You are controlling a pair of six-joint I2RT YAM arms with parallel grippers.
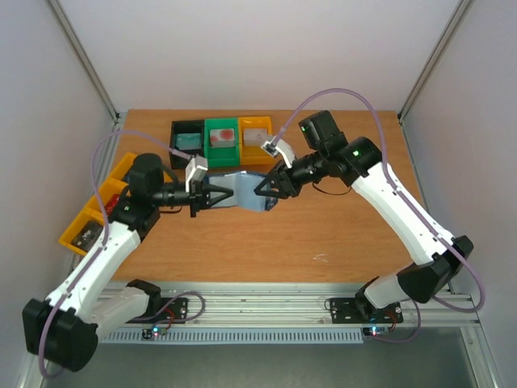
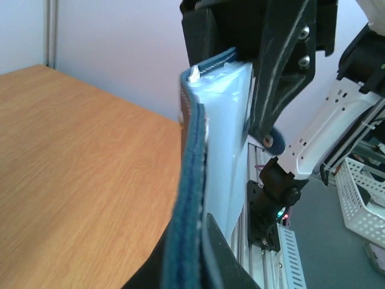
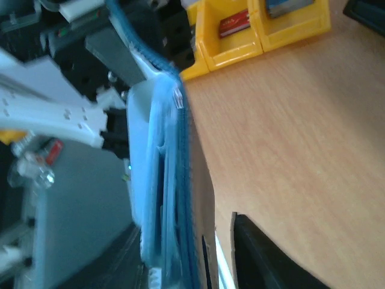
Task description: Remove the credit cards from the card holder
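Yellow bins [image 1: 97, 218] line the table's [image 1: 339, 234] left edge, one holding a red item [image 1: 117, 198]. The left gripper [image 1: 212, 196] is clamped on the card holder [image 1: 242, 192], held on edge above mid-table. Behind it, black [image 1: 187, 139], green [image 1: 220, 139] and yellow [image 1: 256, 136] bins each hold cards [image 1: 222, 134]. The right gripper [image 1: 271, 186] straddles the holder's far end, grip unclear; bare board lies to its right.

From above, the light is bright, even and diffuse, leaving only soft, faint shadows on the worktop [image 1: 323, 234], and detail is crisp. In the left wrist view the card holder [image 2: 225, 138] fills the foreground with its near edge out of focus, though the wood grain is clear. The right wrist view is smeared with blur, and the yellow bins [image 3: 231, 51] look soft.
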